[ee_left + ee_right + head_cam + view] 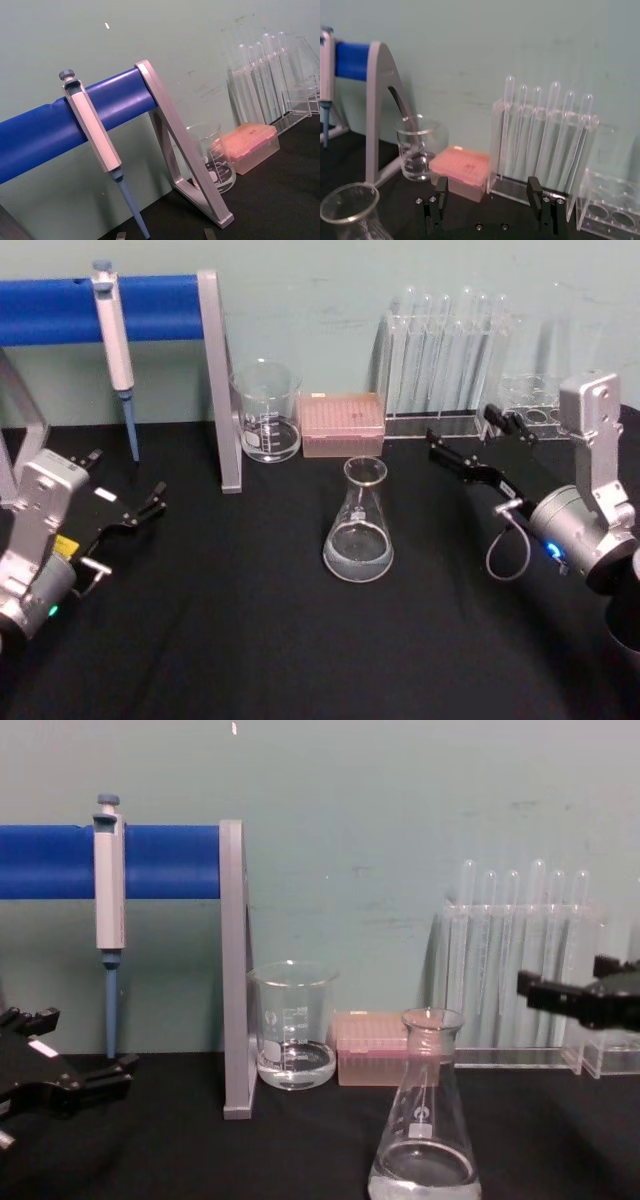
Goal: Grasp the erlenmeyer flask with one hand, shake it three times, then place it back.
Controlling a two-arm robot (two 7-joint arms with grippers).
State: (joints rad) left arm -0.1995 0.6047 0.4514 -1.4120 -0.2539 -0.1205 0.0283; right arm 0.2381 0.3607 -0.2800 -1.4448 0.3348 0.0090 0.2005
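Flask first: the erlenmeyer flask (358,525) stood upright on the black table (250,640) just below the centre of the head view, a little clear liquid in its wide base, touched by nothing. You had the right gripper (476,443) up at the right of that frame, its flat black fingers spread wide, pointing toward the upper left and well apart from the flask; in the right wrist view the same gripper (489,199) sat low in the frame with the flask's rim in the bottom left corner, so the neck was off its line. Your left gripper (122,491) rested at the lower left of the head view, fingers also apart, holding nothing. Behind the flask, toward the top of the frame, stood the beaker (267,411), the pink tip box (343,424) and the test tube rack (450,360); the pipette (115,335) hung on its blue stand at the upper left. I judged this to be the opening step, the grasp not yet made. The next move called for you to swing the right gripper down and leftward, centre the neck between the open fingers and close below the flared rim, keeping clear of the rack
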